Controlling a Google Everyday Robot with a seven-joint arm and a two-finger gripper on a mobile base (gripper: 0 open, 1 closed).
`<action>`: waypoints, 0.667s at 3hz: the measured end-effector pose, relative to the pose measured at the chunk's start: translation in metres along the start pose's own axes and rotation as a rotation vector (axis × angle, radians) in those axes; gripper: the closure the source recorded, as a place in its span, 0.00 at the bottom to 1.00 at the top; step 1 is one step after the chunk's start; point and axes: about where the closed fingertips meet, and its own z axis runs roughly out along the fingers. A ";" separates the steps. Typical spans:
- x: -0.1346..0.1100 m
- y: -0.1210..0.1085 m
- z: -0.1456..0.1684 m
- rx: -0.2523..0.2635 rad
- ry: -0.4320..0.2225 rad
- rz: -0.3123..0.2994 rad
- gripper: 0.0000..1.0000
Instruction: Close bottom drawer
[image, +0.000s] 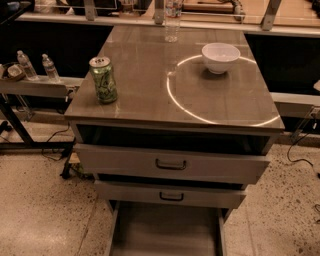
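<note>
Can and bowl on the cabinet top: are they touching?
Apart. The camera view shows the green can near the left edge and the white bowl further back right, with bare cabinet top between them. The gripper is not in view.

Floor (35, 210): speckled terrazzo, beige with dark flecks. Grey cabinet at centre; tabletop (145, 100) glossy, bright ring-shaped light reflection (169, 92) on right half. Behind: dark recess under long pale counter (280, 29) across top, metal uprights on it. Left: low grey shelf (35, 86) on black frame (15, 125), 2 small bottles (24, 65) standing on it. Black cables (52, 145) trail on floor at left, 1 more cable (300, 145) at right. Light warm, dim. Gripper not in view.
</note>
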 end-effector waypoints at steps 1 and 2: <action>0.031 0.016 0.031 -0.025 -0.039 -0.012 0.00; 0.044 0.048 0.089 -0.094 -0.092 -0.062 0.00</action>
